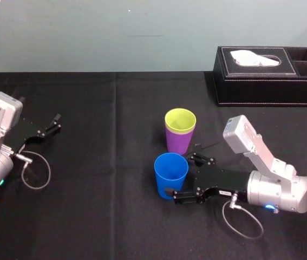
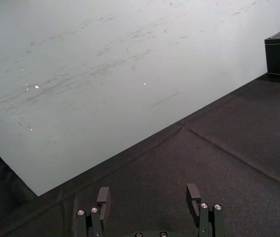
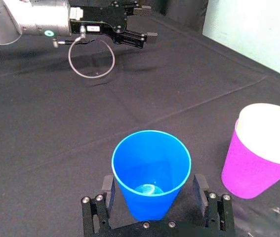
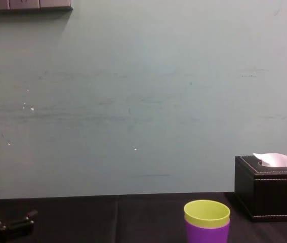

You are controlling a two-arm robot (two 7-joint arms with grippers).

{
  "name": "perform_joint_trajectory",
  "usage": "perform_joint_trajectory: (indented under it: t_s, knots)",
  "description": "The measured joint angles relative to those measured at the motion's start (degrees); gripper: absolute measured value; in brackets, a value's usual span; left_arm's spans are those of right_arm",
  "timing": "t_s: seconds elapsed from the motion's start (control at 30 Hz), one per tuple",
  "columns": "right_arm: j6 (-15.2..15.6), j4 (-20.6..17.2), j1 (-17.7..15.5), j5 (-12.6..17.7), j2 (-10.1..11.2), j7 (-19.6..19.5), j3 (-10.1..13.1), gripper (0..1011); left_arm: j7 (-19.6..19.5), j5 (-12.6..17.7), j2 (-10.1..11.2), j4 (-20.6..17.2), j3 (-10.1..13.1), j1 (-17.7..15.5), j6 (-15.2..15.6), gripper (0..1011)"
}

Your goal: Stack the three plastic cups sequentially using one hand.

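Blue cup (image 1: 171,174) between right end effector (image 1: 186,179) jaws

On the table (image 1: 115,227), the box (image 1: 269,81) is set at the far right, near the wall (image 1: 115,32) behind. Two cups are found just right of the middle, before and to the left of the box and well apart from it. The inner cup (image 1: 180,120) is nested upright in the outer cup (image 1: 178,143). The single cup (image 1: 171,176) is stood upright just before the pair and slightly to their left, near them but apart. The right gripper (image 1: 183,179) is brought in from the right, low over the table, and the single cup is flanked by its spread fingers. The left gripper (image 1: 52,124) is placed at the far left, fingers parted, well apart from all cups.
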Motion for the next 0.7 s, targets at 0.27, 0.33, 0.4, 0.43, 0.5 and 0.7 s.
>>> perform_joint_trajectory:
  t_s: [0.27, 0.33, 0.4, 0.43, 0.5, 0.7]
  knots:
    - [-0.04, 1.2, 1.59, -0.16, -0.99, 0.07, -1.1, 1002, 0.0, 0.0, 0.0, 0.0, 0.0, 0.0, 0.0, 1011]
    - [-0.07, 1.47, 1.83, -0.17, -1.21, 0.07, -1.27, 1002, 0.0, 0.0, 0.0, 0.0, 0.0, 0.0, 0.0, 1012]
    - [-0.08, 1.46, 1.83, -0.19, -1.19, 0.07, -1.26, 1002, 0.0, 0.0, 0.0, 0.0, 0.0, 0.0, 0.0, 1011]
    - [-0.08, 1.46, 1.82, -0.19, -1.17, 0.07, -1.25, 1002, 0.0, 0.0, 0.0, 0.0, 0.0, 0.0, 0.0, 1011]
    - [-0.1, 1.43, 1.78, -0.2, -1.14, 0.06, -1.23, 1002, 0.0, 0.0, 0.0, 0.0, 0.0, 0.0, 0.0, 1012]
    - [-0.12, 1.35, 1.72, -0.2, -1.08, 0.05, -1.18, 997, 0.0, 0.0, 0.0, 0.0, 0.0, 0.0, 0.0, 1011]
